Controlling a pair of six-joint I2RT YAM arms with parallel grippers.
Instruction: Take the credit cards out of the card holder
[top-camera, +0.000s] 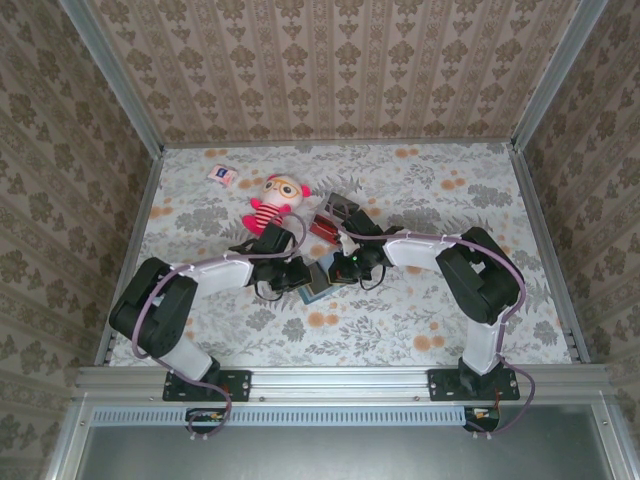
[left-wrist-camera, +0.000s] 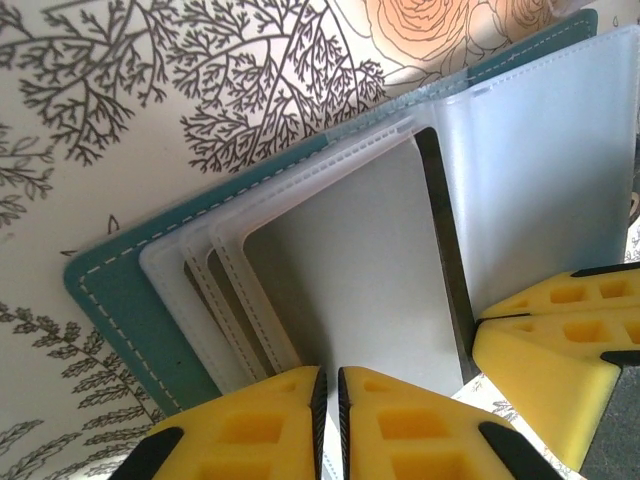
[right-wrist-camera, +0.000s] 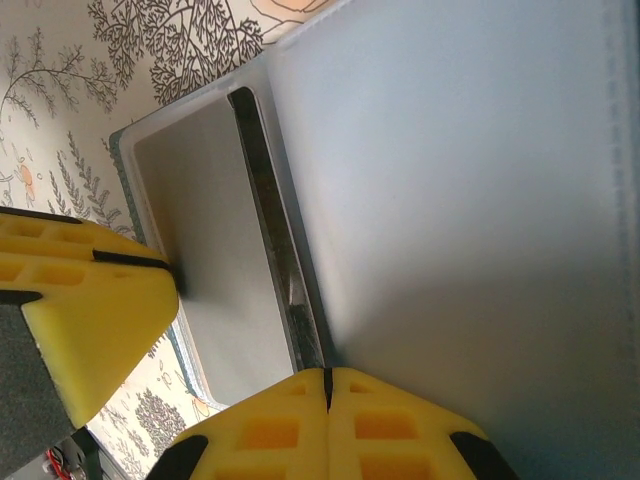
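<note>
- Teal card holder (left-wrist-camera: 110, 290), open, bench (top-camera: 450, 300) centre.
- Left end effector (left-wrist-camera: 330, 420): closing on its 9 o'clock flap.
- Right end effector (right-wrist-camera: 327, 420): clamped on 3 o'clock flap.

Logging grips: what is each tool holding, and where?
Both are at the soft teal folding card holder: left tool closing on one pale inner flap's edge, right tool pinching the other's.

Right fingers (right-wrist-camera: 335, 388) pinched together on card holder (right-wrist-camera: 460, 200) pale inner flap. Left fingers (right-wrist-camera: 90, 310) touching slot panel at left. Patterned desk (right-wrist-camera: 60, 120) behind.
</note>
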